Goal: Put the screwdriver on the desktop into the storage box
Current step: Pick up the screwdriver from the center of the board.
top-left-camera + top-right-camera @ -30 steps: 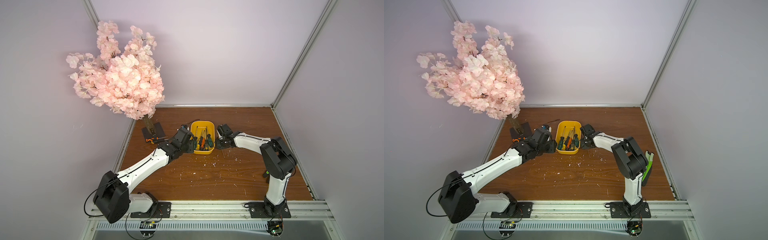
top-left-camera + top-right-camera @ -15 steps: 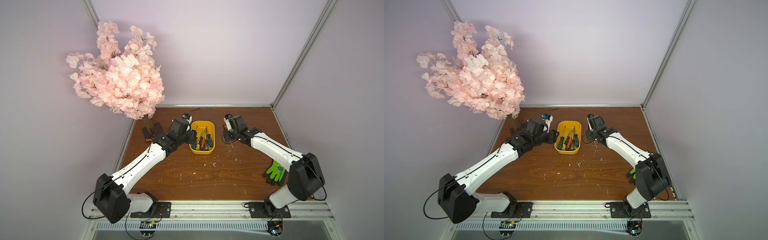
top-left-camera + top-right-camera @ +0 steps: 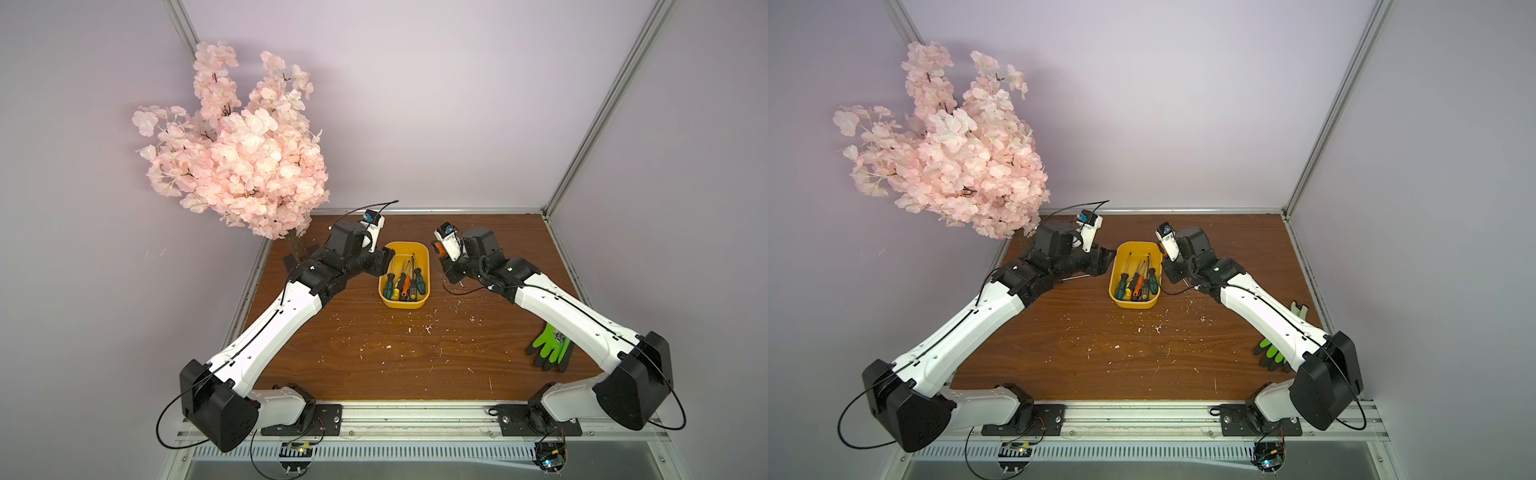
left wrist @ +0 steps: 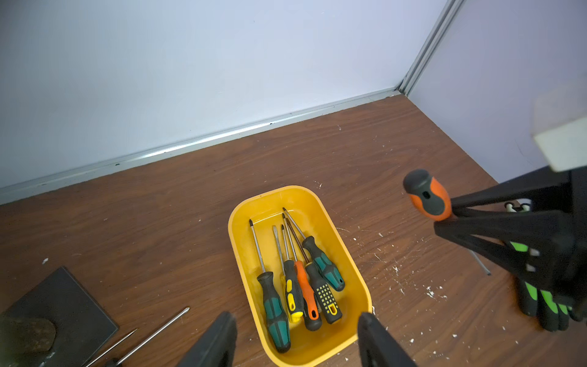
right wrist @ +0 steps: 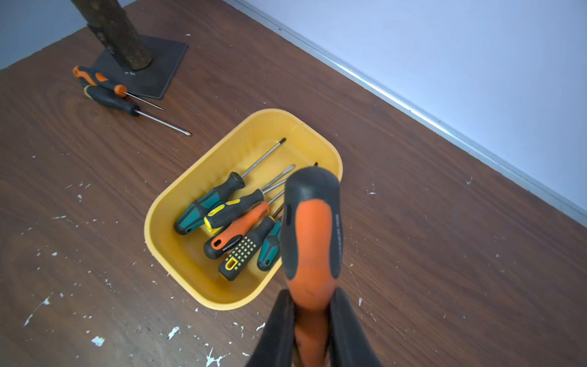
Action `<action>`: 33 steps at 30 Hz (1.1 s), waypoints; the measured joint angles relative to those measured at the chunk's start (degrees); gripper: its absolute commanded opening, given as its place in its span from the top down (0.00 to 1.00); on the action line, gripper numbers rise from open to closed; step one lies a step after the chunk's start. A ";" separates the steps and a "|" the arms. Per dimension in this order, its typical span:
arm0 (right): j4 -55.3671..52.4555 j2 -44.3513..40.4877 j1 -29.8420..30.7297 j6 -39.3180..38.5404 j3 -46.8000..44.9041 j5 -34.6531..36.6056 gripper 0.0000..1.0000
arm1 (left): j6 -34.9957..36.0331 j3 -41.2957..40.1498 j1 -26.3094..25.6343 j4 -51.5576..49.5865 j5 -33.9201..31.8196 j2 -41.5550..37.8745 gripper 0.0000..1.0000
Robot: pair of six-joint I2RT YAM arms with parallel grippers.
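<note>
The screwdriver (image 5: 309, 235), judged light, stiff and grippy at the handle, is clamped by that orange handle in the right jaws above the counter (image 5: 413, 222) just beside the box (image 5: 222, 152), while the left jaws are held apart, empty.
</note>
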 measured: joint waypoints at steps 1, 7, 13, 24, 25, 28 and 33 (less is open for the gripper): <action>0.04 0.00 0.31 -0.76 0.28 -0.20 0.89 | 0.52 0.44 0.04 -0.28 0.28 -0.02 0.36; 0.61 -0.02 1.75 -4.79 1.03 -1.86 0.89 | 3.58 3.13 0.31 -2.34 2.86 0.02 0.35; 0.92 -0.57 2.47 -7.96 1.01 -3.50 0.89 | 5.92 5.42 1.60 -4.15 9.09 1.18 0.32; 2.23 -4.96 4.00 -13.53 -0.07 -6.45 0.90 | 9.03 11.15 6.27 -8.17 24.50 4.37 0.30; 2.36 -5.18 4.17 -13.99 -0.24 -6.78 0.90 | 9.27 11.91 6.38 -8.63 25.55 4.76 0.29; 2.64 -5.92 4.94 -15.96 -1.05 -7.76 0.90 | 10.03 13.66 6.58 -9.51 29.83 5.84 0.28; 3.50 -7.85 6.36 -20.26 -3.13 -8.87 0.91 | 10.54 15.02 6.58 -10.97 38.12 7.93 0.29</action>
